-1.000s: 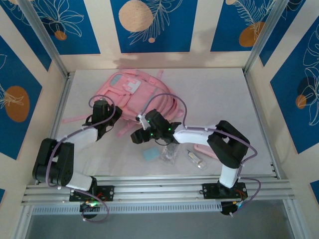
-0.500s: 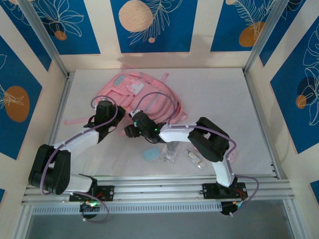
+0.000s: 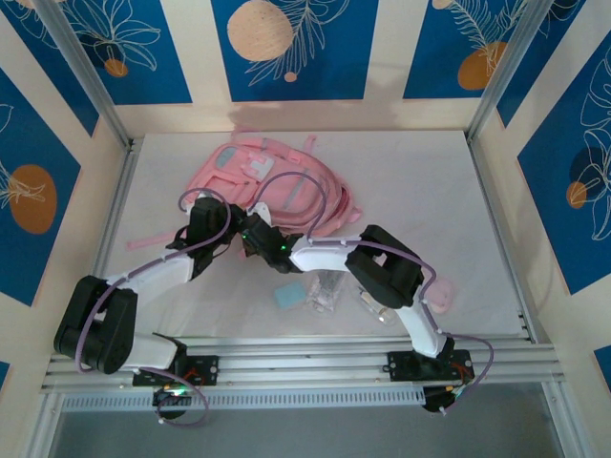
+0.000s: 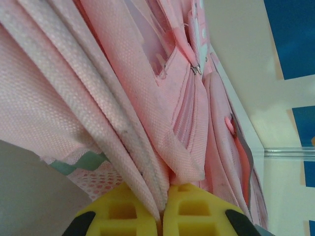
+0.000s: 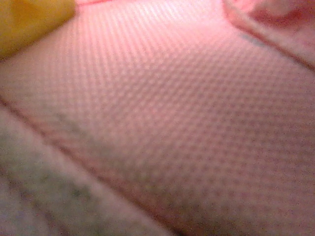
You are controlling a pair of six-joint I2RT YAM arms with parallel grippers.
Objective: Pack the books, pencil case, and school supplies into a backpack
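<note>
Backpack [image 3: 277,181] lies flat mid-table, toward the far-left, with one strap [image 3: 143,240] trailing out to the left on the table [image 3: 430,191]. Left claw [image 3: 212,231] is at the backpack's near-left edge. In its wrist view the yellow fingertips [image 4: 120,216] are pinched together on a fold of pink backpack fabric, and the cloth runs up and away from the pads. Right claw [image 3: 251,239] is just beside the left one, also at the backpack's near edge. Its wrist view is blurred pink weave right at the lens with a yellow corner [image 5: 29,19] top-left, so I can't tell if it's apart or together. On the near side of the table, apart from the backpack: blue pad [image 3: 288,295], clear bag [image 3: 323,294] just right of it, small tube [image 3: 374,307] further right, pencil case [image 3: 441,298] partly behind the right arm.
</note>
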